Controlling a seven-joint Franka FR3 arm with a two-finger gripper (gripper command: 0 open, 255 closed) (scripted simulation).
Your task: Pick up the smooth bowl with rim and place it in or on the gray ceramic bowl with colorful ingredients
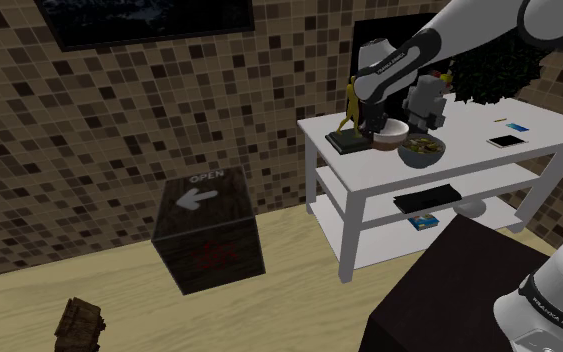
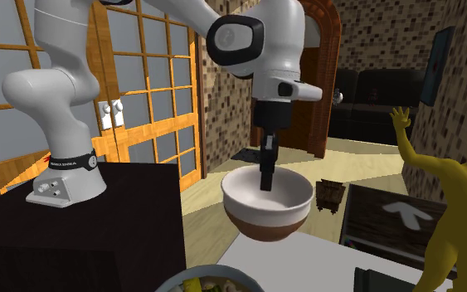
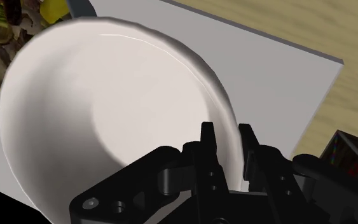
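My gripper point(image 2: 266, 177) is shut on the rim of a smooth bowl point(image 2: 269, 203), white inside with a brown lower band. One finger is inside the wall and one outside point(image 3: 230, 149). The bowl point(image 1: 391, 131) appears to hang slightly above the white table point(image 1: 369, 165), tilted a little. Right beside it stands the gray bowl point(image 1: 422, 151) with colorful ingredients. That gray bowl point(image 3: 18, 19) lies just past the held bowl's point(image 3: 107, 108) far rim, and its edge point(image 2: 211, 282) peeks in below the held bowl.
A yellow figurine point(image 1: 352, 105) on a dark base stands close beside the bowls. A flat white device point(image 1: 507, 141) lies further along the top, and a dark item point(image 1: 426, 197) sits on the shelf below. A black crate point(image 1: 209, 230) marked OPEN stands on the floor.
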